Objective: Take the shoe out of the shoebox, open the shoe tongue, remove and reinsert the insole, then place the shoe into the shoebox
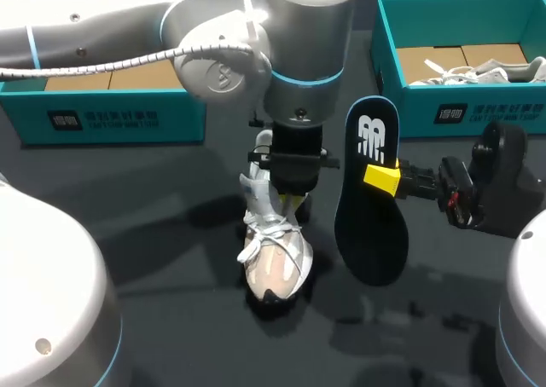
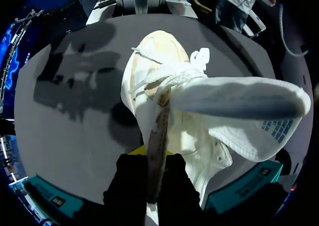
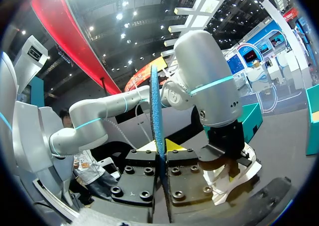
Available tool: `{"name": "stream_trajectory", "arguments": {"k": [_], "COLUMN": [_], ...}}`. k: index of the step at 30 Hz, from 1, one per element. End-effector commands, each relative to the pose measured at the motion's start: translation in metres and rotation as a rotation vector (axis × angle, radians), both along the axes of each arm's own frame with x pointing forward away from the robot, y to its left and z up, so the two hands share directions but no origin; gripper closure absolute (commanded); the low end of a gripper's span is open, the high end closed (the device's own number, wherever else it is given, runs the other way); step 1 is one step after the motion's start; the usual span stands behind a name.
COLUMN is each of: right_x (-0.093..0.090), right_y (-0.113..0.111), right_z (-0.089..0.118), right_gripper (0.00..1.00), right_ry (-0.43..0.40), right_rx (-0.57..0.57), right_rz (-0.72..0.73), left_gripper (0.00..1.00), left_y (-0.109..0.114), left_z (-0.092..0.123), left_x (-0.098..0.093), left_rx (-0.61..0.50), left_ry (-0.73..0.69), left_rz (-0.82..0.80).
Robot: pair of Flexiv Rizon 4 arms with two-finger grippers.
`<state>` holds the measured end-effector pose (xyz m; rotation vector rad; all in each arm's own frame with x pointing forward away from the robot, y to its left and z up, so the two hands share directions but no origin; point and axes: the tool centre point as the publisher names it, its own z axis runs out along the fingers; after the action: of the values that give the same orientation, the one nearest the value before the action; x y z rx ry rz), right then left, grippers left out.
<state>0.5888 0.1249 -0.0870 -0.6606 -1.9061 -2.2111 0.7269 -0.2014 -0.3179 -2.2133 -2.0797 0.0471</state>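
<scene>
Shoe [image 1: 275,255]: toe on table [image 1: 153,233], left hand [image 1: 293,201] pinching collar. Right hand [image 1: 381,178] pinches insole [image 1: 371,233]. We should lead wide end in, steadily.

My left gripper [image 1: 290,201] grips the white shoe [image 1: 275,252] at its side rim, over the dark table [image 1: 153,259]. My right gripper [image 1: 382,178] pinches the dark insole [image 1: 372,233], held up just beside the shoe. Two teal shoeboxes [image 1: 111,118] stand behind.
</scene>
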Motion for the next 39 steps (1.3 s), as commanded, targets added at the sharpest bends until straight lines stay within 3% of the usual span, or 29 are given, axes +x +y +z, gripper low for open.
{"name": "stream_trajectory", "arguments": {"k": [1, 39], "right_x": [-0.002, -0.002], "right_y": [0.008, 0.008], "right_z": [0.004, 0.004], "right_gripper": [1.00, 1.00], "right_ry": [0.012, 0.012], "right_rx": [-0.026, -0.026], "right_rz": [-0.059, -0.059], "left_gripper": [1.00, 1.00], "left_y": [-0.007, -0.033], "left_z": [-0.010, -0.071], "left_x": [0.003, 0.003], "left_rx": [0.003, 0.083], "left_ry": [0.012, 0.062], "left_rz": [-0.003, -0.052]}}
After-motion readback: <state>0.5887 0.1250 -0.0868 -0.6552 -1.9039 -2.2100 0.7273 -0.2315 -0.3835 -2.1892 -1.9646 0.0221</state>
